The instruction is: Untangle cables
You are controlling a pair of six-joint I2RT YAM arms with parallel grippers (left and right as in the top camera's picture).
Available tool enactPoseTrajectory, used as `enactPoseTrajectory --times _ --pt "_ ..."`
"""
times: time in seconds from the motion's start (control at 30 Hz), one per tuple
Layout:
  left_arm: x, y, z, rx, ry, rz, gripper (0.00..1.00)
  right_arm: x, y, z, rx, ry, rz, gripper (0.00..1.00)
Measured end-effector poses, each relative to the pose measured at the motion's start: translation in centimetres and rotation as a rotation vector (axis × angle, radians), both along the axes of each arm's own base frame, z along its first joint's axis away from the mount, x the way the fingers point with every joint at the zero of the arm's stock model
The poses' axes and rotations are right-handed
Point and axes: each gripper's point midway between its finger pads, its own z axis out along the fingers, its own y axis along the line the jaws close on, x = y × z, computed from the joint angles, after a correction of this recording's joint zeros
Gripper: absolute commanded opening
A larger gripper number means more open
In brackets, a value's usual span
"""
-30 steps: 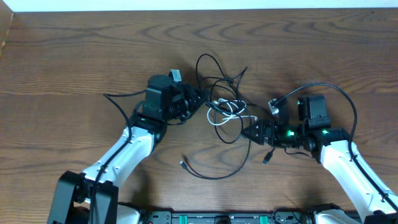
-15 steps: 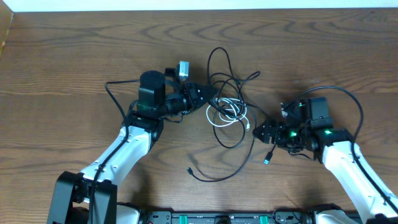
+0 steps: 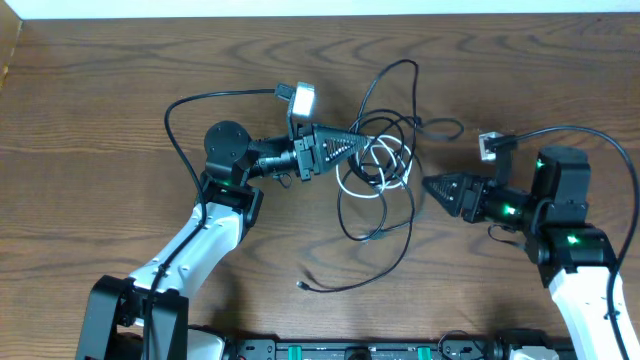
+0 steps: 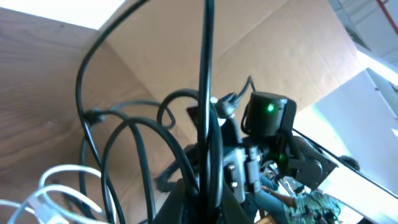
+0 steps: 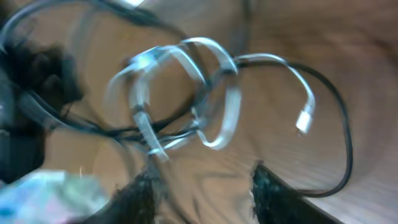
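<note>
Evidently the left gripper [image 3: 343, 148] is clenched on a thin black cable [image 4: 204, 74] at the left edge of the tangle [image 3: 380, 160], probably to anchor the knot while the other arm works. That tangle, black strands wound with a short white cable [image 5: 231, 106], hangs above the middle of the brown wooden table [image 3: 120, 80], between the arms. The right gripper [image 3: 432, 186] faces it from just beside, fingers parted around nothing, seemingly lined up to pick a loop free.

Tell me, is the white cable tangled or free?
Tangled. The white cable loops through the black cables, and they cross each other several times in the overhead and right wrist views.
</note>
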Motion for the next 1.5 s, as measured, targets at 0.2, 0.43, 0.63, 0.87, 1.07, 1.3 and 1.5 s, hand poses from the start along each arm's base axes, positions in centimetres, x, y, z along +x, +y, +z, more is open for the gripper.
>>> enactPoseTrajectory --times 0.2,0.43,0.63,0.87,1.07,1.3,1.5 --pt "-0.3 0.0 0.0 0.003 -0.003 -0.018 0.08 -0.9 1.5 0.7 0.022 -0.031 0.08 0.43" --pt "-1.1 -0.3 0.1 0.005 -0.018 -0.06 0.08 -0.7 3.6 2.1 0.035 -0.126 0.151 0.36" --pt "-3.5 -1.5 1.2 -0.012 -0.12 -0.156 0.08 -0.4 5.2 1.0 0.0 -0.098 0.146 0.26" --pt "-4.9 -2.1 1.4 -0.013 -0.152 -0.219 0.08 0.0 5.9 -0.8 -0.012 -0.01 0.123 0.25" --pt "-5.2 -2.4 1.3 -0.012 -0.152 -0.232 0.08 -0.4 6.5 -0.9 -0.007 0.004 0.14 0.24" --pt "-5.3 -2.4 1.3 -0.012 -0.153 -0.236 0.08 -0.8 6.8 -1.0 -0.01 0.01 0.153 0.29" --pt "-5.4 -2.4 1.3 -0.011 -0.152 -0.24 0.08 -0.6 5.2 -1.8 -0.056 0.001 0.137 0.39"
